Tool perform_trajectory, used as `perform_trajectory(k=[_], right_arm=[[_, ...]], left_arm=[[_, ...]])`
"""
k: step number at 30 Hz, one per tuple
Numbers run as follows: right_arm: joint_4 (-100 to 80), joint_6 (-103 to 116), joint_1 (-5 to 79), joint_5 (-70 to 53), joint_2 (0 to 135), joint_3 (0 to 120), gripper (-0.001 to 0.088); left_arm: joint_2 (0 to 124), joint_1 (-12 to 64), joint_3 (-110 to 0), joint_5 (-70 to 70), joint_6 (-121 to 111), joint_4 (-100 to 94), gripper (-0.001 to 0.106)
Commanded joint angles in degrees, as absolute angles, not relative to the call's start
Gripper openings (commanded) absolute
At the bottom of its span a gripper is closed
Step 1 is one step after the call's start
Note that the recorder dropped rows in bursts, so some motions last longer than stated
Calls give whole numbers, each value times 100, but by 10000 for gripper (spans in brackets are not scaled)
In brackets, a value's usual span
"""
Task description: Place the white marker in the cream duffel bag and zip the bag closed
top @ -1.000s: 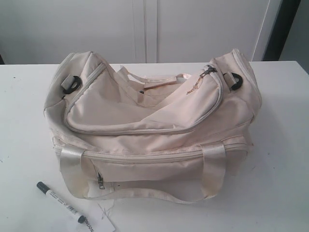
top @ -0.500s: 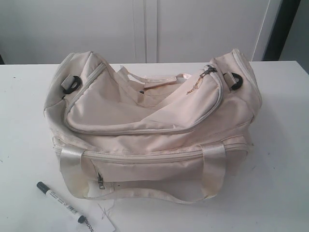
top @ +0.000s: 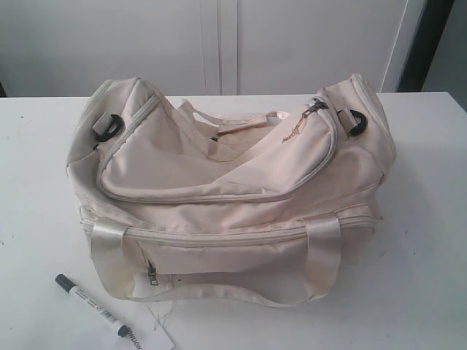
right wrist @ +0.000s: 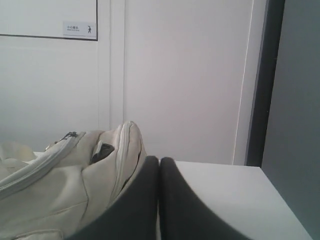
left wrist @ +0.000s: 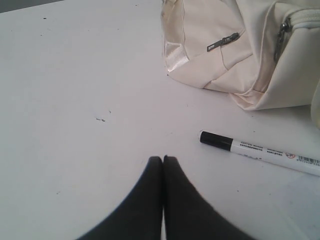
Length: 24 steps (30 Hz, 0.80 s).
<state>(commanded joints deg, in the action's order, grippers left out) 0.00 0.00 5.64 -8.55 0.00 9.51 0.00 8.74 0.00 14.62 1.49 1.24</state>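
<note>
Wrist views alone show left gripper (left wrist: 163,160), right gripper (right wrist: 159,161) each closed, empty — white marker (top: 94,306) beside cream duffel bag (top: 219,182).

Exterior view high over the cream duffel bag (top: 219,175); both wrist views low, close beside it.

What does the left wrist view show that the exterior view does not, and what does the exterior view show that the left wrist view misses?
Only the left wrist view: the left gripper, shut and holding nothing. Only the exterior view: the gold chain pull near the top zipper, the black end rings and a paper tag. Both: the white marker lying on the table beside the cream duffel bag.
</note>
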Motion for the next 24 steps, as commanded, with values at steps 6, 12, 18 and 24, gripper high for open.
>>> perform_trajectory(k=[6, 12, 18, 24], right_arm=[[0, 0, 564, -1718, 0, 1514, 0], [0, 0, 564, -2144, 702, 2003, 0], [0, 0, 564, -2634, 1646, 2463, 0], [45, 0, 564, -2895, 2243, 2793, 0]], left_arm=[[0, 874, 0, 1462, 149, 124, 0], [0, 874, 0, 1462, 149, 124, 0], [0, 874, 0, 1462, 149, 124, 0], [0, 874, 0, 1462, 149, 124, 0]])
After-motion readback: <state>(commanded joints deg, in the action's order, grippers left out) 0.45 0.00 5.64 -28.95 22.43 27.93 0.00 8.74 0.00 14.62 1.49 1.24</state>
